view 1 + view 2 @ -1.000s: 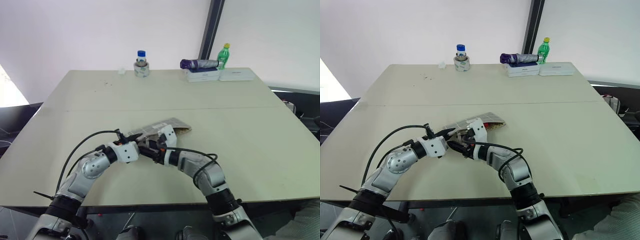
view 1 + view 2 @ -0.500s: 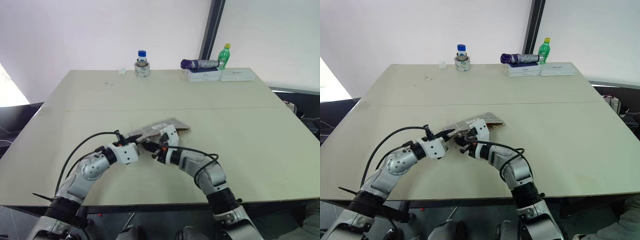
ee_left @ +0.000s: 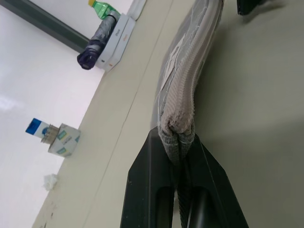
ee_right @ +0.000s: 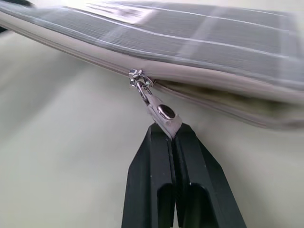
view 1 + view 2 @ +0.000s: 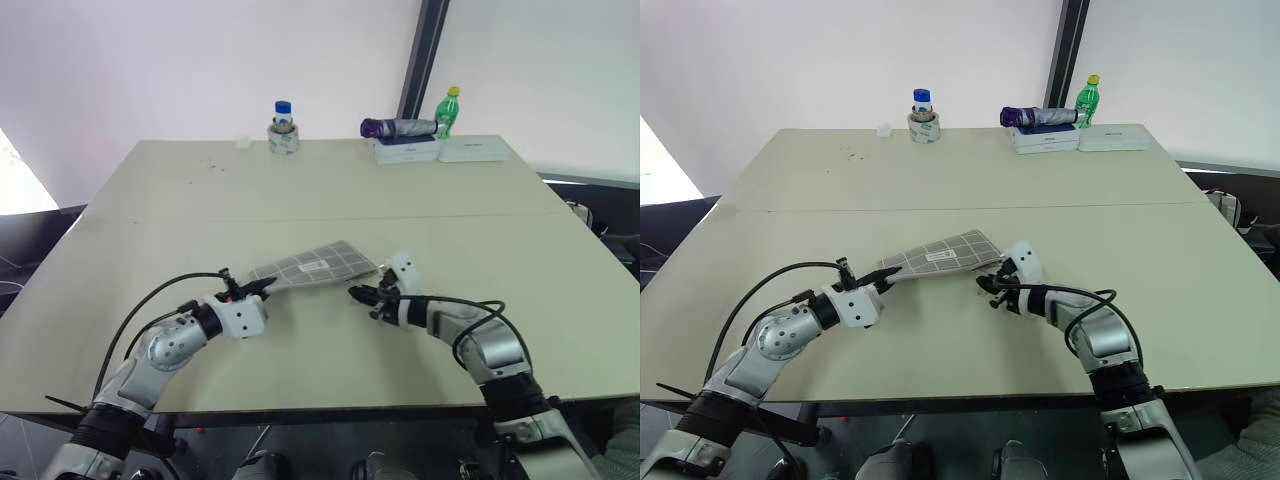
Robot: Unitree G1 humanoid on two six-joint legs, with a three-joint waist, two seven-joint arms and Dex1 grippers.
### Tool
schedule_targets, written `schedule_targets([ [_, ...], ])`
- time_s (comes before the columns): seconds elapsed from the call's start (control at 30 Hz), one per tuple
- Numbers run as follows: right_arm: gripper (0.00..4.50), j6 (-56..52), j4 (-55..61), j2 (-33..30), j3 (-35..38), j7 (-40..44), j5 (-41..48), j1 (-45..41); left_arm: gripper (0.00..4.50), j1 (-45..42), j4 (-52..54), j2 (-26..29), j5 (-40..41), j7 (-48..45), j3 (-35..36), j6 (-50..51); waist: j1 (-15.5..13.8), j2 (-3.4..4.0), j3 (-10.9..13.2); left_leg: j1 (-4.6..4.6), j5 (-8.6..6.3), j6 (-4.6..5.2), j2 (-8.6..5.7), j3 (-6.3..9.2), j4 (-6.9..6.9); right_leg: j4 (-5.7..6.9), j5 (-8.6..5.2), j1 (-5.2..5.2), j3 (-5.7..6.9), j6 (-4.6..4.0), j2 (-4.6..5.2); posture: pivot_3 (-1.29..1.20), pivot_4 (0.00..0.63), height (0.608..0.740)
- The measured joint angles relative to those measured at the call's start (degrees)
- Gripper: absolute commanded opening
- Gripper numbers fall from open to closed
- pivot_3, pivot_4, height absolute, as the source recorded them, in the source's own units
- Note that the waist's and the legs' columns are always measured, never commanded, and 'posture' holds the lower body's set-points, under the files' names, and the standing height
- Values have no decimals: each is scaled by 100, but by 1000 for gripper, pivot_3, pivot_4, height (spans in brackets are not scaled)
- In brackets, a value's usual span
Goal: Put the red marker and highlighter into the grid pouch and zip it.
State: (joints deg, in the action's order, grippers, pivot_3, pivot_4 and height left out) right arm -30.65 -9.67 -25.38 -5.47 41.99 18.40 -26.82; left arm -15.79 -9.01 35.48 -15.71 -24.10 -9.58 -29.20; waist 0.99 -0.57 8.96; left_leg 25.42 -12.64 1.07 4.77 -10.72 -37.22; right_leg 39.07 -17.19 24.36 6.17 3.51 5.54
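While the left tool (image 3: 180, 142) pinches the grid pouch (image 5: 315, 264), the right tool (image 4: 172, 133) pinches its zipper pull (image 4: 159, 111).

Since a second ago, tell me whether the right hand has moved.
Yes. The right hand, shut on the zipper pull, has swung rightward along the grey grid fabric pouch, away from the left hand.

- beige table (image 5: 480, 230), seam line across the middle
- plain white wall (image 5: 200, 60) behind
- dark vertical post (image 5: 422, 55) at the far edge
- bright, even light
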Motion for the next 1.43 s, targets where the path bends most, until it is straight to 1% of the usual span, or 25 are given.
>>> schedule_targets([
  [0.1,20,203,-292,-277,204,53,-36,-103,0,-5,-114,58,141,-50,93,-74,-11,1,0,0,0,0,-1,0,0,0,0,0,0,0,0,0,150,740],
  [0.23,20,397,-428,-359,218,187,-80,-185,0,-76,-272,56,199,-109,92,-256,-5,1,0,-1,0,0,0,-1,1,0,0,0,0,0,-1,0,150,740],
  [0.33,20,501,-486,-429,216,328,-82,-185,0,-95,-462,57,513,-414,89,-341,-4,1,1,-1,0,0,0,-3,0,0,0,0,0,0,0,0,150,740],
  [0.37,1,517,-498,-440,216,385,-80,-184,342,-96,-513,57,738,-606,90,-339,-3,1,1,-1,1,0,0,-3,0,0,0,0,0,0,-1,0,150,740],
  [0.43,614,401,-418,-499,238,549,50,-123,1078,-41,-546,55,1261,-954,163,-129,-5,1,1,-1,1,0,1,-2,0,0,0,0,0,0,0,0,150,740],
  [0.5,1413,264,-279,-595,413,706,204,36,2096,117,-551,71,1725,-1182,402,156,-8,1,1,0,0,0,1,-2,0,0,-1,0,0,1,1,0,150,740],
  [0.57,2396,226,-105,-629,547,819,331,153,3119,331,-442,90,2156,-1397,601,456,-2,1,1,-1,0,0,1,-1,0,0,-1,-1,0,1,0,0,150,740],
  [0.63,3485,227,67,-731,609,960,408,254,4245,591,-162,119,2570,-1626,755,752,1,1,1,-2,0,0,1,0,0,0,-1,-1,0,1,0,0,150,740],
  [0.67,4088,244,191,-855,641,1101,449,361,4500,852,107,217,2915,-1826,912,992,7,0,2,-2,0,-1,3,1,0,0,-1,-1,-1,1,0,0,150,740],
  [0.7,4467,266,239,-982,654,1197,452,441,4500,1030,244,329,3091,-1947,1045,1134,10,0,2,-3,0,-1,4,1,2,-2,-1,-2,-1,1,1,0,150,740],
  [0.83,4467,580,206,-1432,883,1427,383,726,4500,1790,778,780,3975,-2243,1952,2025,9,2,6,-4,-1,-2,3,3,1,-3,-1,-2,-1,1,6,0,150,740],
  [0.93,4467,851,196,-1631,1103,1556,349,774,4500,2292,1272,870,4578,-2322,2568,2708,-3,1,6,-5,-2,-2,3,5,1,-7,-2,-3,-1,-1,10,0,150,740],
  [1.07,4467,1197,100,-1830,1520,1864,490,960,4500,2865,1538,823,4788,-2074,3212,3309,-20,-2,8,-4,-2,-2,3,8,2,-10,-2,-3,-1,-2,10,0,150,740],
  [1.23,4467,1726,-201,-1966,2021,2117,542,1278,4500,3342,1664,709,4819,-2063,3835,3382,-15,-5,10,-6,-4,-2,3,8,2,-18,-3,-6,-2,-5,11,0,150,740],
  [1.33,4467,2094,-414,-1985,2210,2234,534,1379,4500,3533,1652,615,4775,-2125,3988,3355,-13,-5,10,-6,-4,-2,3,8,3,-18,-3,-5,-2,-6,11,0,150,740],
  [1.43,4467,2498,-600,-1994,2257,2369,504,1443,4500,3532,1524,532,4706,-2161,4014,3324,-18,-5,10,-8,-5,-3,3,10,3,-23,-10,-3,-1,-19,11,0,150,740],
])
